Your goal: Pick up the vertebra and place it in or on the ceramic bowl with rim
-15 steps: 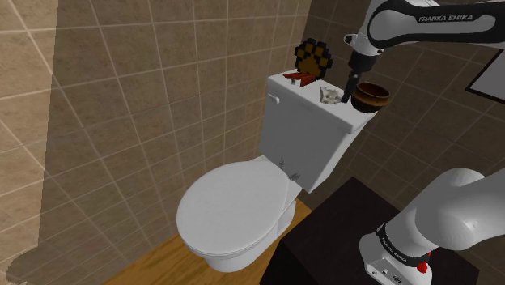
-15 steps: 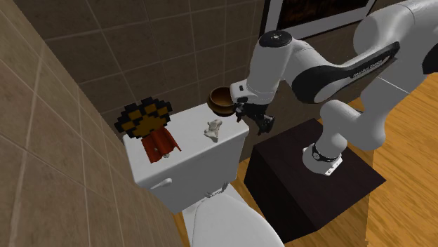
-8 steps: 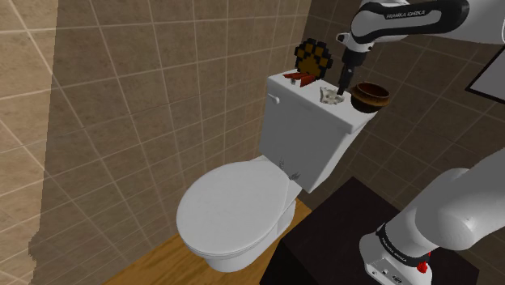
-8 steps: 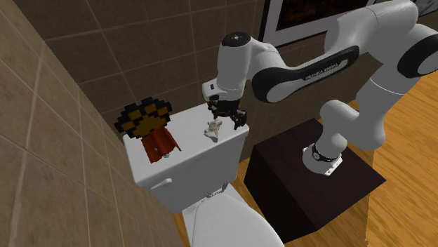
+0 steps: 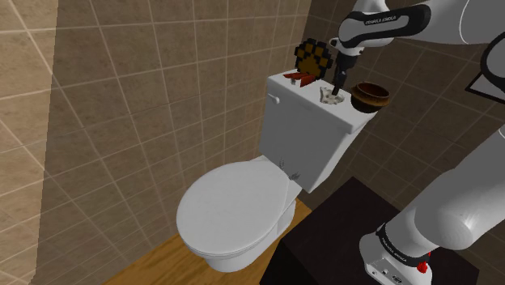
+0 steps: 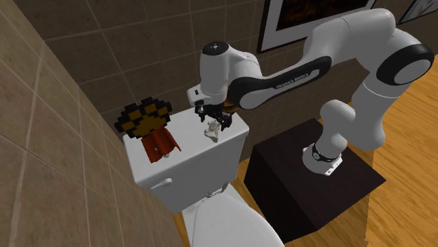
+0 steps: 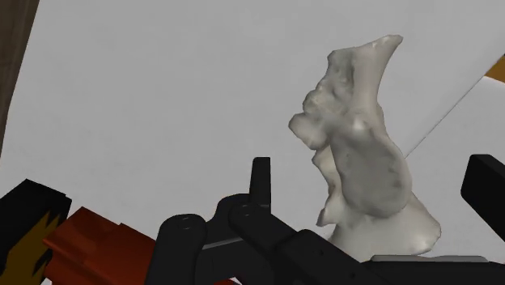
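Observation:
The vertebra (image 5: 329, 96) (image 6: 212, 130) (image 7: 364, 162) is a small pale, knobbly bone standing on the white toilet tank lid (image 5: 301, 95) (image 6: 188, 137) (image 7: 162, 97). My black gripper (image 5: 334, 86) (image 6: 213, 121) (image 7: 372, 182) hangs point-down just over it and is open. In the wrist view the bone rises between the two fingers (image 7: 259, 180), which stand apart from it. The brown bowl (image 5: 371, 95) sits on the same lid, at the end toward the shoulder view's right, a short way from the gripper.
A black-and-yellow pixel-style figure (image 5: 314, 56) (image 6: 144, 116) with a red piece (image 5: 301, 78) (image 6: 160, 144) (image 7: 97, 243) stands at the lid's other end. Tiled wall rises close behind. The shut toilet seat (image 5: 235, 202) lies below, beside the dark stand (image 5: 332, 243) (image 6: 309, 175).
The arm has swung from beside the bowl toward the shoulder view's left and now sits over the vertebra. The fingers have stayed apart; the vertebra and bowl have not moved.

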`<move>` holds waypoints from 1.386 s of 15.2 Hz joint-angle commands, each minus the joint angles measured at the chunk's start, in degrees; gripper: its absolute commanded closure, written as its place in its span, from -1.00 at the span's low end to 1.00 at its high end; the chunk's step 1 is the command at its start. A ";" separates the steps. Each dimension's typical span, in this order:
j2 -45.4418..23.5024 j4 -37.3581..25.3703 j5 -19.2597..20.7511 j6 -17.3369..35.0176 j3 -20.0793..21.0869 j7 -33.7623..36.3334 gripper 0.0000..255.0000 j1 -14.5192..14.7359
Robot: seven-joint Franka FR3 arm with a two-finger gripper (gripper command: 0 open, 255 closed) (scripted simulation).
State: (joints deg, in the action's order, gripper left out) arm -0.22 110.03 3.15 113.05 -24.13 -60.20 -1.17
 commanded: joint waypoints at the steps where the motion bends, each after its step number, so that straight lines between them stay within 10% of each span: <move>1: -0.49 0.96 -0.20 1.45 -0.11 -0.28 -1.00 -0.12; 11: -1.09 2.30 -0.44 3.34 -0.19 -0.46 -1.00 -0.21; 12: -1.09 2.30 -0.44 3.34 -0.19 -0.46 1.00 -0.21; 21: -1.09 2.30 -0.44 3.35 -0.19 -0.46 1.00 -0.21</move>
State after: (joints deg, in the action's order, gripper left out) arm -1.32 112.27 2.70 116.40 -24.31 -60.66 -1.38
